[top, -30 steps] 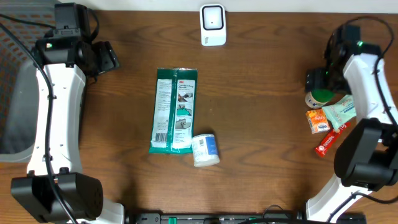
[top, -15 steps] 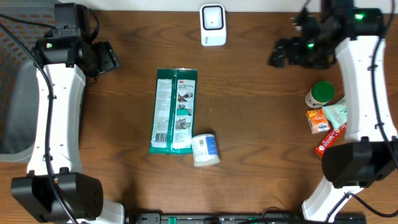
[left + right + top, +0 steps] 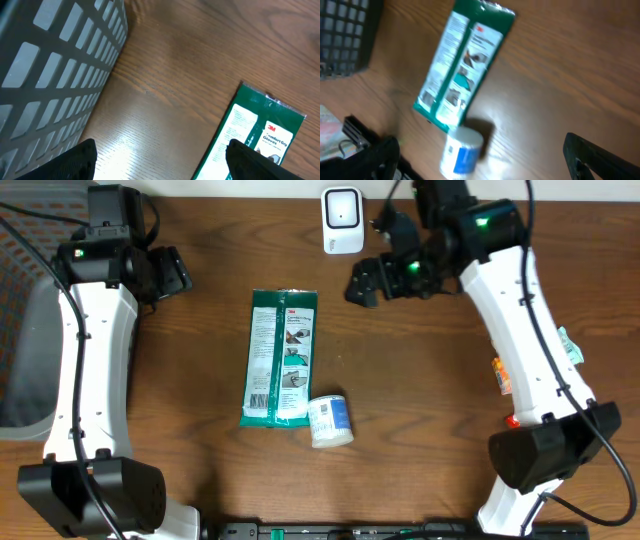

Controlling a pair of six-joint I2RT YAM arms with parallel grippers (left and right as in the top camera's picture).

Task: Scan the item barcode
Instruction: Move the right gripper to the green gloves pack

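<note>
On the worktop (image 3: 430,430), the green packet (image 3: 281,358) looks light, floppy, slick; pinch a long edge. Both left fingers (image 3: 75,160) and right fingers (image 3: 600,155) gape, empty.

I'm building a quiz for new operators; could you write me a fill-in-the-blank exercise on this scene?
The 3M package is mostly ____. In the overhead view, the small tub by its lower right corner has a ____ label. The left hand and right hand are both ____, holding nothing. The white scanner sits nearer the ____ hand.
Missing words: green; blue; open; right.
</note>
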